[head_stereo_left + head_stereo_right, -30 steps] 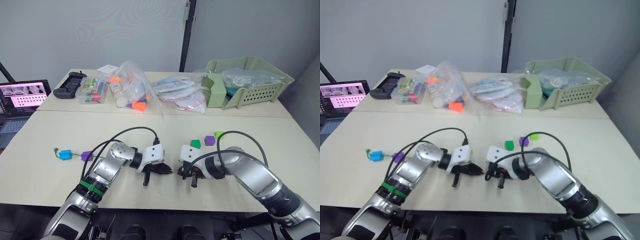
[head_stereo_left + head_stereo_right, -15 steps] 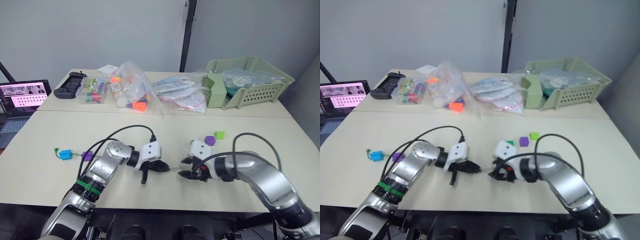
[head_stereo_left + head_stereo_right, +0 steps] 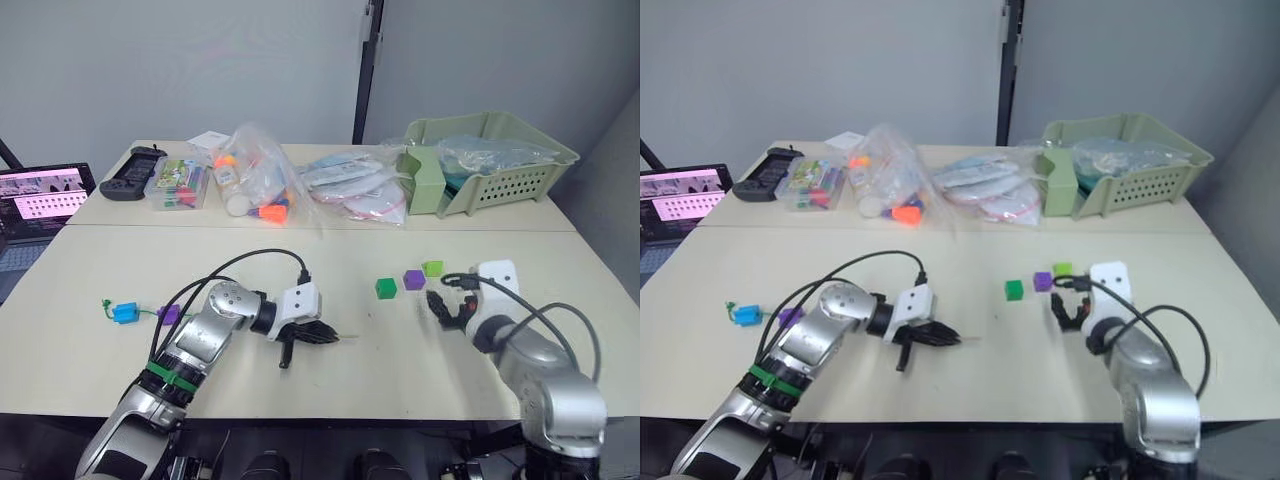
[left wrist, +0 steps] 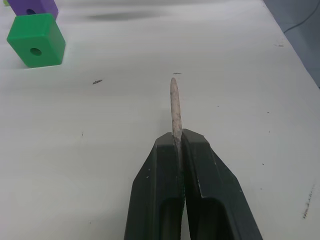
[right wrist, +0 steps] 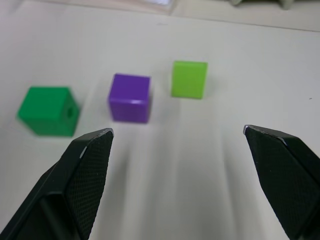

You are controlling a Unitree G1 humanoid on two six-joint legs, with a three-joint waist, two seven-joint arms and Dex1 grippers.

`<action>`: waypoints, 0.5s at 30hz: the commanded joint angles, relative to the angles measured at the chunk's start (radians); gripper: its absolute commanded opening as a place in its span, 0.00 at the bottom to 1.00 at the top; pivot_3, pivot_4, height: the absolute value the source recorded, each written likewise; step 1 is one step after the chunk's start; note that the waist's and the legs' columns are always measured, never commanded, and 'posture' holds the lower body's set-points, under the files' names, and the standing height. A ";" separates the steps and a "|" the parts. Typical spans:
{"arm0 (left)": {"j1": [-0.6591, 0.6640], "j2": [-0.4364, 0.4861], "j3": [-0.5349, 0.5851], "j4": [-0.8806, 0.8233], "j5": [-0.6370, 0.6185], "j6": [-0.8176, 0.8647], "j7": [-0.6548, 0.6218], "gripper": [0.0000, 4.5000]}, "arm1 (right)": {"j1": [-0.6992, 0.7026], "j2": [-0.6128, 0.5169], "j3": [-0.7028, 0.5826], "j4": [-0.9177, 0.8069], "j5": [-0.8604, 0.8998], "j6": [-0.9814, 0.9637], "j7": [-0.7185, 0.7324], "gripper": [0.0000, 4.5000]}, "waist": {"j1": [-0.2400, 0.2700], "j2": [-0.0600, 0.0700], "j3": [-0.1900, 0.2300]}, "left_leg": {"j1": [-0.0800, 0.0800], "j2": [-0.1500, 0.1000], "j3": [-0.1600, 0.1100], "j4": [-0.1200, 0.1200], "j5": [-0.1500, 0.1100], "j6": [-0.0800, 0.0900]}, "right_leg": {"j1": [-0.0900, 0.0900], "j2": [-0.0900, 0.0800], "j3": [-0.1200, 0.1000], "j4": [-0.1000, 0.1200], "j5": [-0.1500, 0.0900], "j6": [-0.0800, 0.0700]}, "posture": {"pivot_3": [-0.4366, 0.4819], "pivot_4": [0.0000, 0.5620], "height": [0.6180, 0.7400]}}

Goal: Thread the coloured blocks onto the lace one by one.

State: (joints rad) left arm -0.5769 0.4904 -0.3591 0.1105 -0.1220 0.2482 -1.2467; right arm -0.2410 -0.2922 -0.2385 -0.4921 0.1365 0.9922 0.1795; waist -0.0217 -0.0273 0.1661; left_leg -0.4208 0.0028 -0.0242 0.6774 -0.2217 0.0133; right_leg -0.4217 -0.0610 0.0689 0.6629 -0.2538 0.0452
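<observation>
left fingers [image 4: 176,150] pinched on lace tip [image 4: 174,102] | right fingers [image 5: 75,165] wide apart, holding nothing — three cubes [image 5: 130,97] ahead | bags [image 3: 262,180], basket [image 3: 490,160] top of frame

Both arms are silver-grey metal with rounded joint housings. The left arm [image 3: 200,345] carries a green band and a black ring near the forearm. Each wrist ends in a white boxy block, and a thick black cable [image 3: 255,262] loops from arm to block. Each gripper has 2 black fingers [image 5: 82,175]; the right pair show a fine cross-hatched texture, the left pair [image 4: 160,200] look smooth.
</observation>
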 commanded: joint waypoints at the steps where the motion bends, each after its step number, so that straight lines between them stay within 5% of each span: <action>1: 0.006 0.000 0.015 -0.045 -0.015 0.008 0.011 0.00 | -0.081 -0.018 -0.029 0.104 -0.013 -0.077 -0.028 0.98 | 0.003 0.000 0.000 | 0.000 0.000 0.000 0.000 0.000 0.000 | 0.000 0.000 0.000 0.000 0.000 0.000 | 0.48 0.27 1.00; 15: 0.028 0.002 0.020 -0.072 -0.015 0.021 0.032 0.00 | -0.345 -0.053 -0.019 0.593 -0.002 -0.194 -0.039 0.98 | 0.003 0.000 0.000 | 0.000 -0.001 0.001 -0.001 0.000 0.000 | 0.000 -0.001 0.000 0.000 0.000 0.000 | 0.48 0.27 1.00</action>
State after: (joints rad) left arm -0.5467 0.4903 -0.3563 0.0765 -0.1220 0.2664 -1.2232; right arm -0.5636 -0.3309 -0.2421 0.0862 0.1321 0.8286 0.1425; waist -0.0187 -0.0272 0.1660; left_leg -0.4212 0.0016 -0.0234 0.6764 -0.2217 0.0133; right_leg -0.4217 -0.0618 0.0688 0.6629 -0.2537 0.0451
